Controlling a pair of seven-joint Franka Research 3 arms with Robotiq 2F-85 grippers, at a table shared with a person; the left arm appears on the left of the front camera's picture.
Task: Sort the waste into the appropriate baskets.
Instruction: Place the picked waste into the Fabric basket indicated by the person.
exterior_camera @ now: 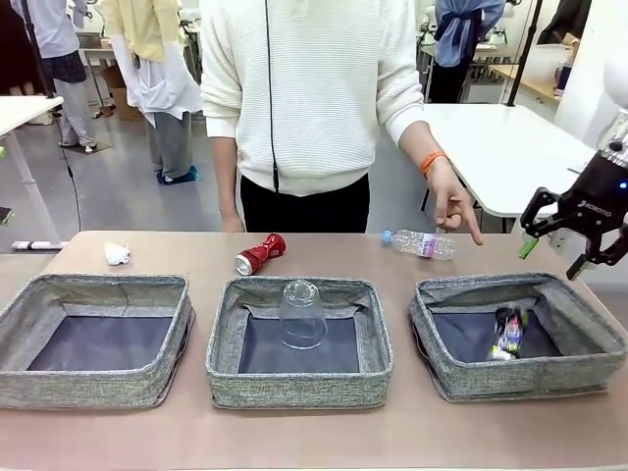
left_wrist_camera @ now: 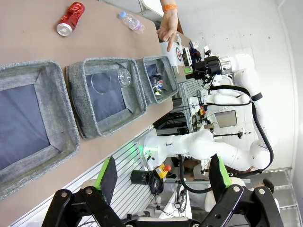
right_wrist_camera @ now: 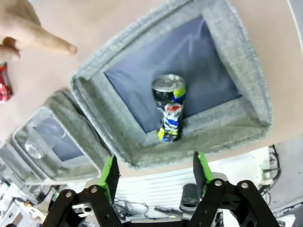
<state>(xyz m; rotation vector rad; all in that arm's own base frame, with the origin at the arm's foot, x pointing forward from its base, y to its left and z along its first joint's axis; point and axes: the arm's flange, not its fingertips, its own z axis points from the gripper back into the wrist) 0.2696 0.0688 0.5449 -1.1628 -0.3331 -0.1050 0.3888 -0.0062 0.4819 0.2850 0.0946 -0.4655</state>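
So on the brown surface (exterior_camera: 324, 432) I'm placing everything off the right-hand grey woven fabric basket (exterior_camera: 520, 378). The right end effector (exterior_camera: 552, 257) hangs above that basket's outer right rim, fingers spread and nothing between them. The left end effector (left_wrist_camera: 163, 175) is spread wide and empty too, well off to that basket's left. A person's hand (exterior_camera: 453, 208) points down just behind the basket's far wall, right beside the clear plastic bottle with pink label and blue cap (exterior_camera: 422, 243). The bottle is lying on its side just past that wall, long axis running along it, cap toward the robot's left. My guess is the right arm is nearer, so the reach goes forward and leftward, fingers across the bottle. The dark crushed can (exterior_camera: 507, 334) already lies inside the basket.
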